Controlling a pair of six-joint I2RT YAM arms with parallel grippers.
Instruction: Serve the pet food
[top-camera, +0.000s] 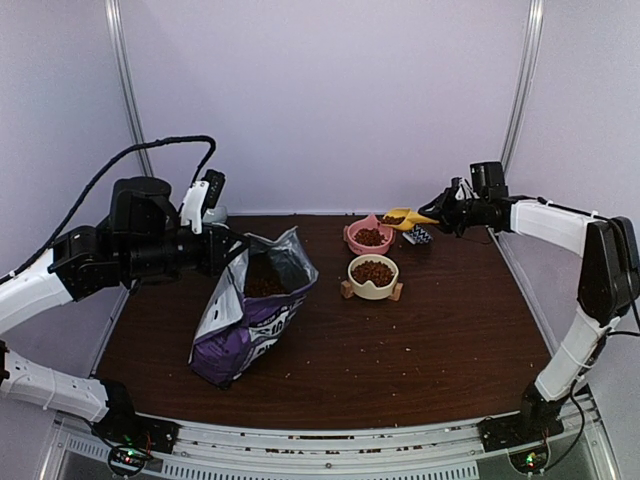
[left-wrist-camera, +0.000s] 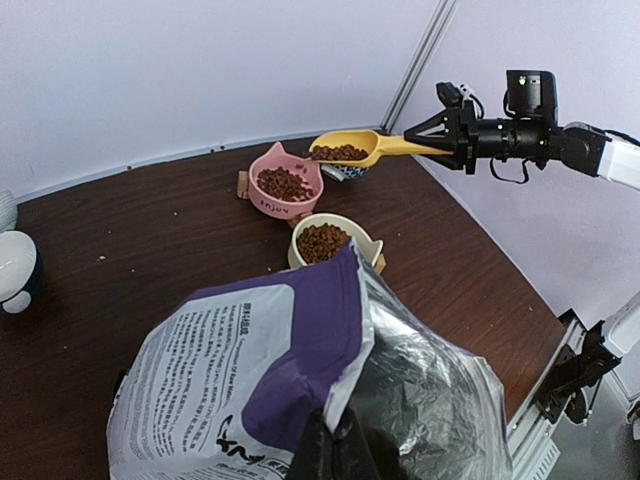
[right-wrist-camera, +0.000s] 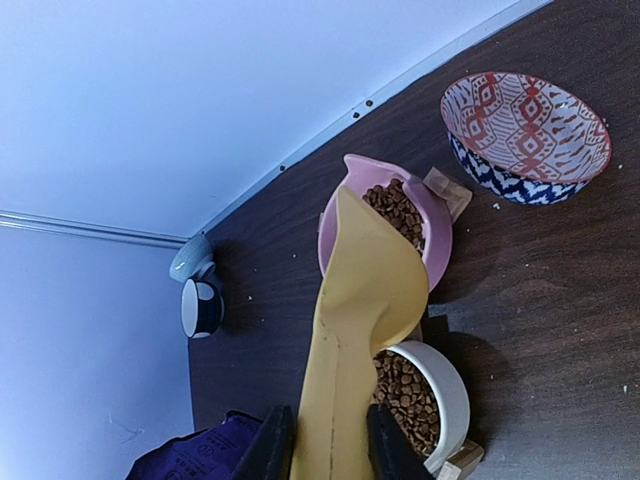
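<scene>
Purple bag (top-camera: 250, 320) propped open at left, loaded yellow scoop (top-camera: 398, 217) poised at right.

Toward the left edge of the desk (top-camera: 430, 340), the left end effector (left-wrist-camera: 335, 435) is clamped on the bag's rim, apparently so that it stands upright with its mouth open. Pet food (top-camera: 265, 285) shows inside. Right of centre, the pink bowl (top-camera: 368, 237) and the cream bowl (top-camera: 373, 272) both hold kibble. Near the far right corner, the right end effector (top-camera: 441, 213) grips the scoop's handle, held level so the kibble stays in. The scoop is near the patterned bowl (top-camera: 418, 236), which looks empty.
</scene>
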